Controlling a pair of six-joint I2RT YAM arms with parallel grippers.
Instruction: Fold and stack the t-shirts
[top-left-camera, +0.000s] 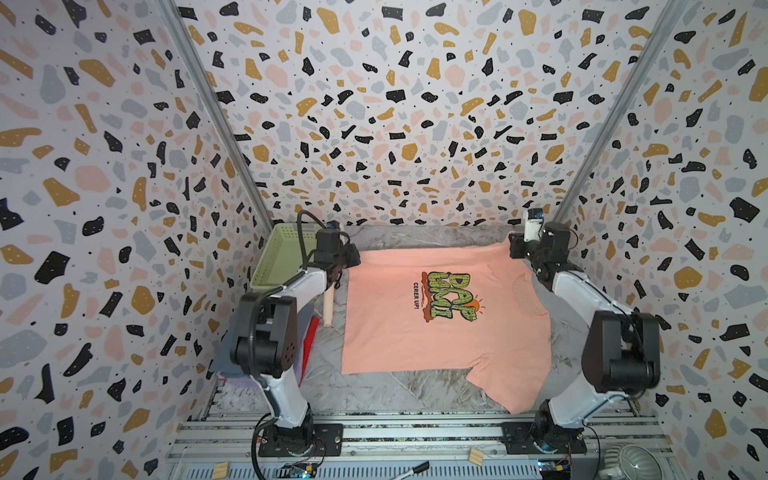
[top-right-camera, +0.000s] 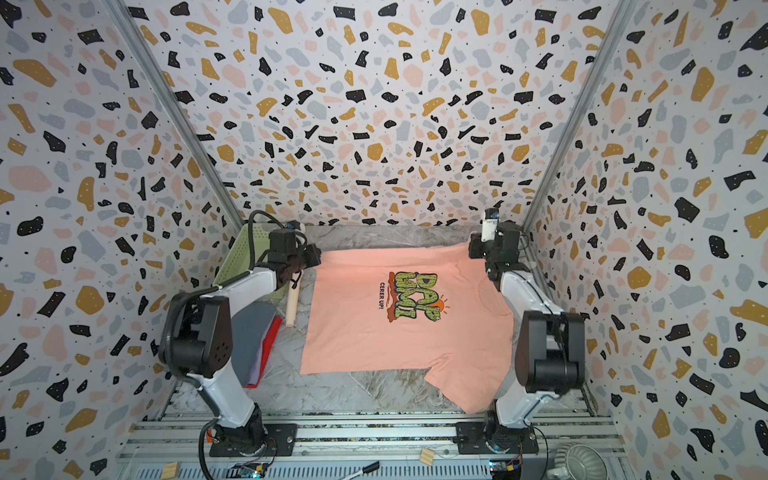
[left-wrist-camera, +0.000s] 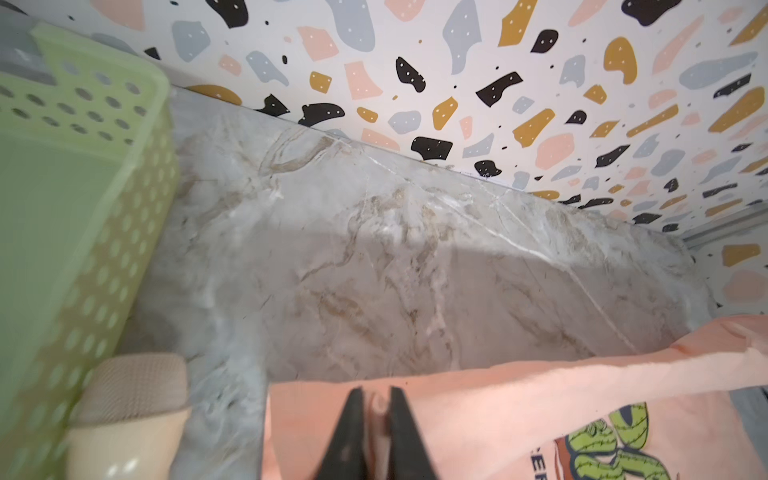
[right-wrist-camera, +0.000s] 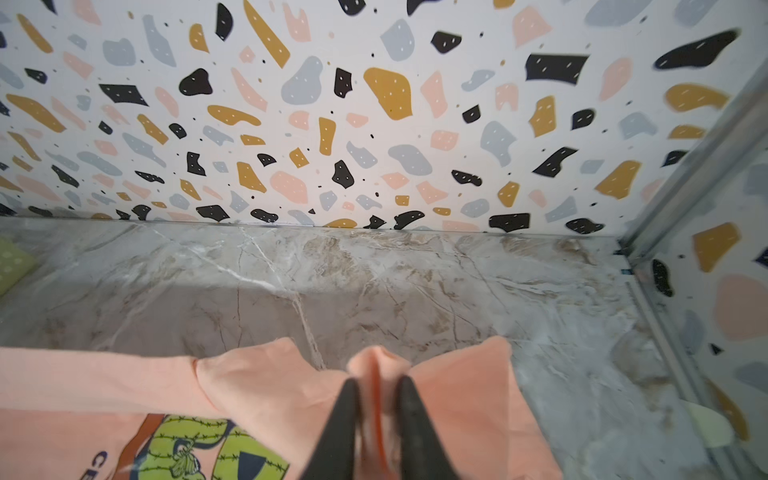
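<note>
The salmon-peach t-shirt (top-left-camera: 436, 332) (top-right-camera: 399, 332) lies spread on the marble table, its far edge held up by both my grippers, with its green print facing up and the neck to the right. My left gripper (top-left-camera: 354, 259) (left-wrist-camera: 376, 399) sits at the shirt's far left corner, its jaws slightly parted around a raised ridge of the hem. At the far right corner, by the sleeve, my right gripper (top-left-camera: 514, 248) (right-wrist-camera: 378, 386) also has its jaws slightly parted, with a puffed fold of peach cloth (right-wrist-camera: 380, 361) standing between them. Folded grey (top-right-camera: 253, 328), red (top-right-camera: 272, 332) and lavender (top-left-camera: 239, 381) t-shirts lie stacked at the left, partly hidden by the left arm.
A pale green perforated basket (top-left-camera: 278, 257) (left-wrist-camera: 83, 208) stands at the back left. A beige wooden stick (top-left-camera: 329, 307) (left-wrist-camera: 129, 407) lies between it and the shirt. The back wall is close behind both grippers. A marker (top-left-camera: 415, 467) and small wooden blocks (top-left-camera: 476, 456) rest on the front rails.
</note>
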